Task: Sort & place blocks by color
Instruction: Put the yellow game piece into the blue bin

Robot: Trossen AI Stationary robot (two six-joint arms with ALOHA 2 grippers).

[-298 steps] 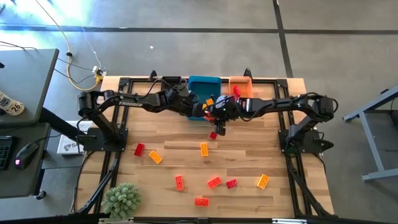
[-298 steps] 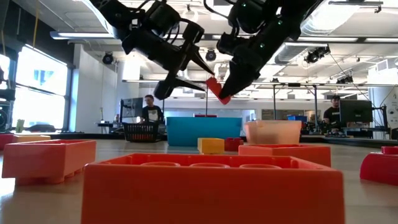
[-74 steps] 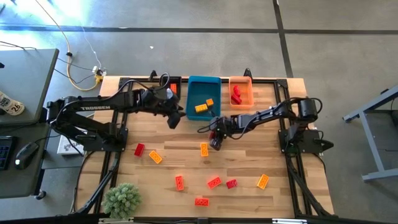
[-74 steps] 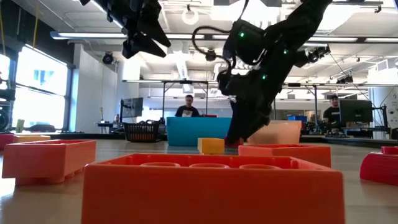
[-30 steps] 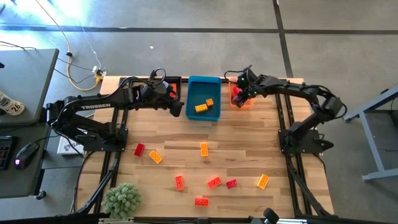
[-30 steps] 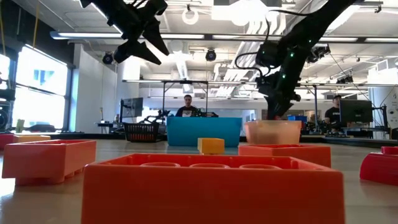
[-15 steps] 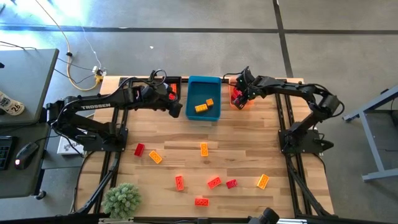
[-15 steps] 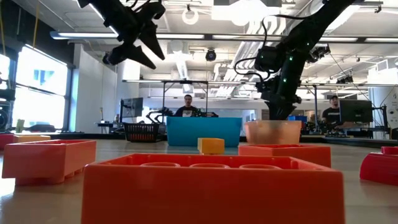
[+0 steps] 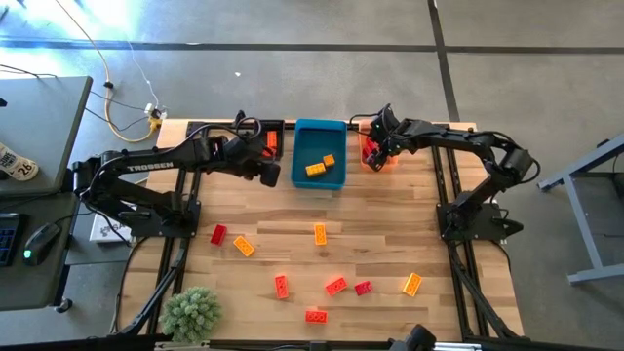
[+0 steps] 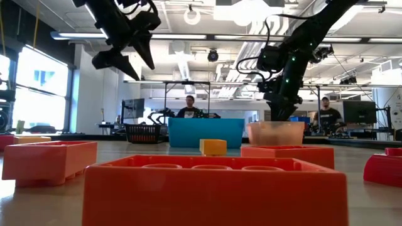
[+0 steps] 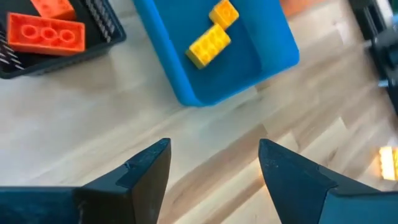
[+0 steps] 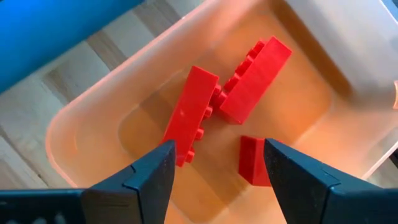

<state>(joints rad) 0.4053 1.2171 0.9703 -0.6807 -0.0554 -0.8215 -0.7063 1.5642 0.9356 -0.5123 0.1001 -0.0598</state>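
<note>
My right gripper (image 9: 373,151) (image 12: 214,165) hangs open just above the orange bin (image 9: 381,134), pointing steeply down. Three red blocks (image 12: 189,118) lie on the bin's floor below its fingers. My left gripper (image 9: 270,175) (image 11: 211,163) is open and empty above the bare wood, near the blue bin's (image 9: 319,180) left near corner. That bin holds two yellow blocks (image 11: 210,43). Orange blocks (image 11: 45,34) lie in the black bin (image 9: 265,129). Several loose blocks, such as a yellow-orange one (image 9: 320,234) and a red one (image 9: 218,234), lie flat on the table's near half.
The three bins stand in a row along the far edge. A green plant (image 9: 191,313) sits at the near left corner. Bare wood lies between the bins and the loose blocks. In the low view, big orange blocks (image 10: 213,188) fill the foreground, and people sit in the room behind.
My left gripper has tipped its fingers further down, rolled a little, and opened wider, shifting slightly toward the table's left edge. My right gripper has moved to above the orange bin.
</note>
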